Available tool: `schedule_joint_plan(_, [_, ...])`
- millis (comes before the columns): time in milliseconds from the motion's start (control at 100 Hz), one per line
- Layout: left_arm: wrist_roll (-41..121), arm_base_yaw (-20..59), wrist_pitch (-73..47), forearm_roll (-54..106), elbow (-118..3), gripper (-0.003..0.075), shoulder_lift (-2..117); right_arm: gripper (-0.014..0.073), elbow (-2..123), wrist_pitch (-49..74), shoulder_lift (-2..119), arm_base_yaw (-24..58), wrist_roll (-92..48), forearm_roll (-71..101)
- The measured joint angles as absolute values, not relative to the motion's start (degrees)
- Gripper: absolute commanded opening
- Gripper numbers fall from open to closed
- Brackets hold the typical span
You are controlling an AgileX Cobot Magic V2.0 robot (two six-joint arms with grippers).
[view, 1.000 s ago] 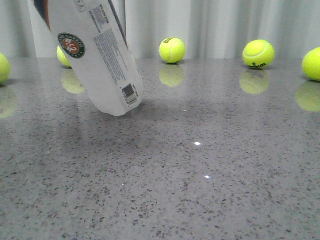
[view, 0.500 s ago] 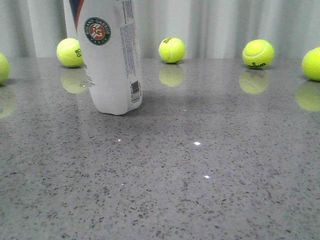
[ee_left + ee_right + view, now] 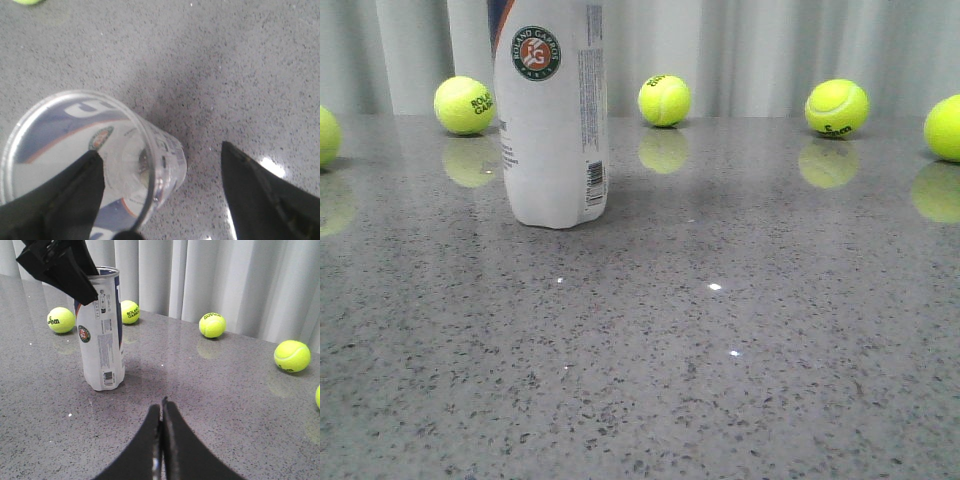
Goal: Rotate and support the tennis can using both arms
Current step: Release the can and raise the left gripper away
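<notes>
The tennis can [image 3: 555,120] stands upright on the grey table at the left, badge and barcode facing the front camera. In the left wrist view I look down into its open mouth [image 3: 75,145]. My left gripper [image 3: 160,147] is open above the rim: one finger [image 3: 65,200] hangs over the mouth, the other [image 3: 265,195] is well outside the can. It also shows in the right wrist view [image 3: 60,267] at the can's top. My right gripper [image 3: 162,401] is shut and empty, high over the table, a short way from the can [image 3: 102,335].
Several tennis balls lie along the table's far edge before a white curtain: one [image 3: 463,104] just behind the can, others at the middle [image 3: 664,100] and right [image 3: 836,107], plus one at each side edge [image 3: 945,127].
The can has swung from a strong tilt to upright, its top coming right, and its base now rests flat on the table.
</notes>
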State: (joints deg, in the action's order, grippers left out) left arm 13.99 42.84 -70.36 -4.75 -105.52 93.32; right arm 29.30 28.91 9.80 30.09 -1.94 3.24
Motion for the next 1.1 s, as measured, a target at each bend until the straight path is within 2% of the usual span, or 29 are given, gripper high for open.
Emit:
schedule_joint_plan(150, [10.7, 42.8, -66.3, -4.9, -105.4, 0.0278, 91.4, -0.006, 29.3, 28.9, 9.8, 30.1, -1.9, 3.2])
schedule_joint_plan(340, [6.1, 42.8, -58.2, -5.1, -99.4, -0.0022, 84.3, -0.006, 29.3, 28.9, 9.8, 30.1, -1.9, 3.2])
schedule_joint_plan(850, [0.6, 42.8, -38.3, -5.2, -66.2, -0.0019, 62.7, -0.006, 29.3, 28.9, 9.8, 30.1, -1.9, 3.2])
schedule_joint_plan(1100, [0.4, 42.7, -37.0, -3.0, -53.4, -0.0019, 53.9, -0.006, 29.3, 28.9, 9.8, 30.1, -1.9, 3.2])
